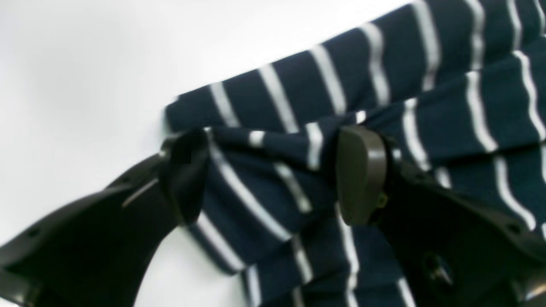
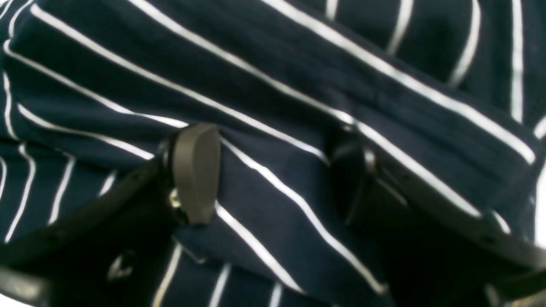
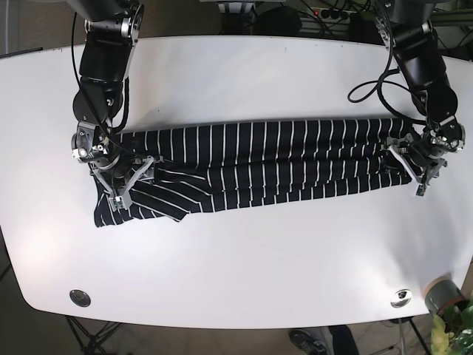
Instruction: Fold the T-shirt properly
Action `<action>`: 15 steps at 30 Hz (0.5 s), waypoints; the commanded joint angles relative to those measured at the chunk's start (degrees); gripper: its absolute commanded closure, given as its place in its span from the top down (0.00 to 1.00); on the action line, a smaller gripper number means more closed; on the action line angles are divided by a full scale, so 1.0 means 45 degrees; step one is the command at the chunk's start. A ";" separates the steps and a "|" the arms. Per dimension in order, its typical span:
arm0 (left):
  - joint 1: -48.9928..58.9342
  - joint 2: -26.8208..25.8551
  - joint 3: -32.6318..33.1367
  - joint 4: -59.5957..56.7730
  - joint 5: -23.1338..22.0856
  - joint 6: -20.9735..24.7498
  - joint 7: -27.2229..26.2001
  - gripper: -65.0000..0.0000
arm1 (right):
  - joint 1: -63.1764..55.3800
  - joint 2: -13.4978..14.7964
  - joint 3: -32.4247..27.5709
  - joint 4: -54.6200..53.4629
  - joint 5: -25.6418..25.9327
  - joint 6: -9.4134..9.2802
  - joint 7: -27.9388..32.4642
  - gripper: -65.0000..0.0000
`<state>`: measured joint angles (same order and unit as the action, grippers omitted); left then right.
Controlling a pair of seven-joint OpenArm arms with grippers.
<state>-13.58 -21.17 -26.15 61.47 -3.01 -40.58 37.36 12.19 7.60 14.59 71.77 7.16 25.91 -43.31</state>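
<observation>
The T-shirt (image 3: 259, 163) is dark blue with thin white stripes, and it lies in a long band across the middle of the white table (image 3: 244, 251) — folded over on itself along its length, with a loose, rumpled part sticking out at the end on the base view's left. The right gripper (image 3: 126, 181) sits on that rumpled end. Up close its two fingers (image 2: 196, 172) are spread apart with striped cloth bunched between them, so it is not pinching anything tight. The left gripper (image 3: 420, 164) is at the other end of the shirt (the base view's right). Its fingers (image 1: 360, 175) are spread wide too, with a wrinkled fold of the shirt lying between them — the cloth there is puffed up and creased. Both black arms reach down from the table's far edge.
</observation>
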 commanded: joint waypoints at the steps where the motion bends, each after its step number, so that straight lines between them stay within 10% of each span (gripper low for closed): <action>1: -0.0527 -0.0522 -0.0450 0.0376 -0.0260 0.0128 0.0810 0.66 | 0.0193 0.0197 0.0050 0.0061 -0.0389 -0.0200 -0.0251 0.59; 15: 0.0313 -0.1264 -0.3322 0.1040 -0.6824 0.0128 0.5245 0.81 | 0.0076 -0.0252 -0.0028 0.0589 0.0314 -0.0200 -0.0290 0.59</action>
<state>-12.23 -25.54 -40.23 65.30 -31.27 -39.88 60.23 11.68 6.31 14.55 73.56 7.35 24.64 -44.18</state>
